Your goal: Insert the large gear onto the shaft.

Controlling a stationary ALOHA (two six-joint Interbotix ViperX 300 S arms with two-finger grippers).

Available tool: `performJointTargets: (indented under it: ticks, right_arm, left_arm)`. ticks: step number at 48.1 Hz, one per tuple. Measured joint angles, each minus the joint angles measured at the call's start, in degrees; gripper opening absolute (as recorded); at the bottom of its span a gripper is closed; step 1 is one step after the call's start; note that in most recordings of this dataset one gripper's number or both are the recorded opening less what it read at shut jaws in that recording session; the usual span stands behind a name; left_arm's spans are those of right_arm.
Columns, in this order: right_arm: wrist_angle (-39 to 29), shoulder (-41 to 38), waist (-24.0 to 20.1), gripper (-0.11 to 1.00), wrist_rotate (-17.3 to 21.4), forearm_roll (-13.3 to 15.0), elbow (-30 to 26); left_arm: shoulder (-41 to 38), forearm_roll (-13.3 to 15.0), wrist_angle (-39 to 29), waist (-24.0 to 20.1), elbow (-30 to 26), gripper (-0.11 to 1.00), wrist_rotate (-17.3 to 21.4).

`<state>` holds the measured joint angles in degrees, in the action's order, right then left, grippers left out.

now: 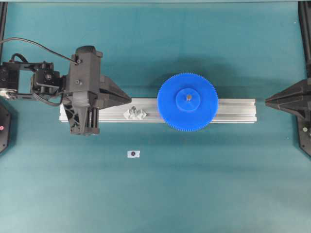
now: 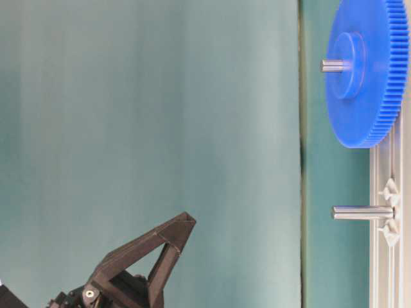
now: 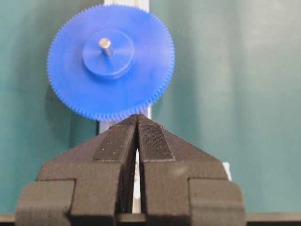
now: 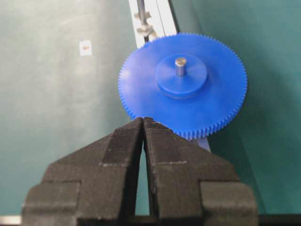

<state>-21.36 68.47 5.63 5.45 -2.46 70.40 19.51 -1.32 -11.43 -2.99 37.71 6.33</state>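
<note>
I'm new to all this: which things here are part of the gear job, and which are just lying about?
Part of the job:
- large gear, already seated on its shaft
- aluminium rail carrying the pegs

Lying about:
- second bare peg on its mount
- small sticker on the table
- both hands, shut and holding nothing

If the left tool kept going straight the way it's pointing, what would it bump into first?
Probably the large gear. The left tool, shut and empty, points along the rail toward it. A bare peg stands on the rail in between, but the tool looks higher, so it likely passes over.
</note>
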Motion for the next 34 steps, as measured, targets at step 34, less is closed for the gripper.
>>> performJointTargets:
  ticks: [34]
  right_arm:
    - [0.1, 0.0, 0.0, 0.12, 0.0, 0.0, 0.1]
  left_arm:
    - [-0.9, 0.0, 0.4, 0.1, 0.0, 0.01, 0.0]
